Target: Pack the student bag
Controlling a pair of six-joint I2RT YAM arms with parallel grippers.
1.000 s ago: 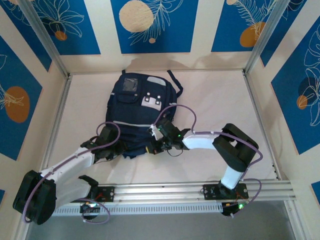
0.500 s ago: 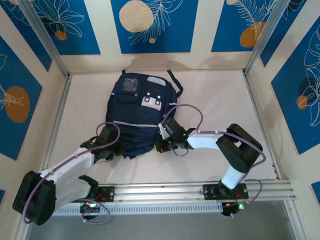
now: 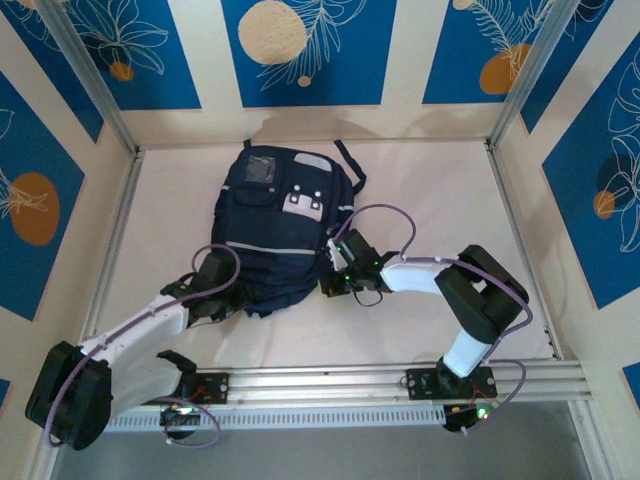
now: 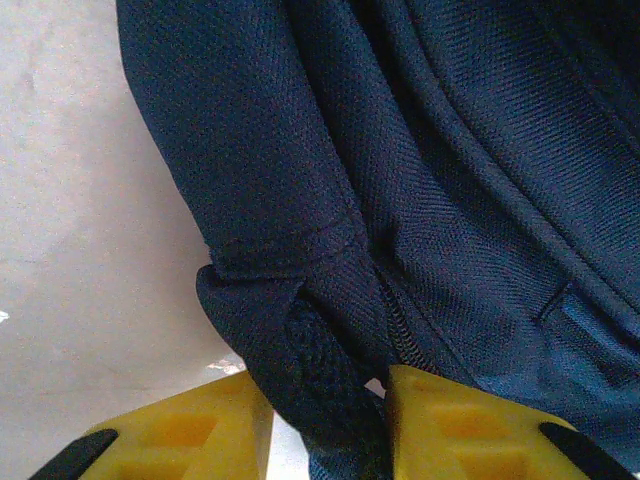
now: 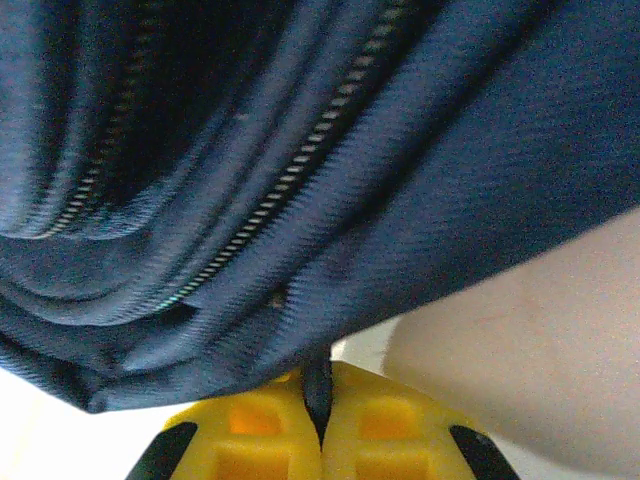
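Over the last second the right tool has slid rightward along the near edge of the student bag, while the left tool has kept its place. In the right wrist view the right tool is clenched tight, its yellow fingers pinching a thin dark sliver of the bag (tab or fold, too blurred to tell). The navy fabric hangs just above it, with a zip running slantwise across.

The left tool grasps a bunched fold of the bag at its near left corner, with mesh-like cloth pressed between the fingers and a zip beside it.

The bag lies flat, front pockets up, on the pale bench, its top toward the far wall. Both tools are at its near edge, one at each corner.
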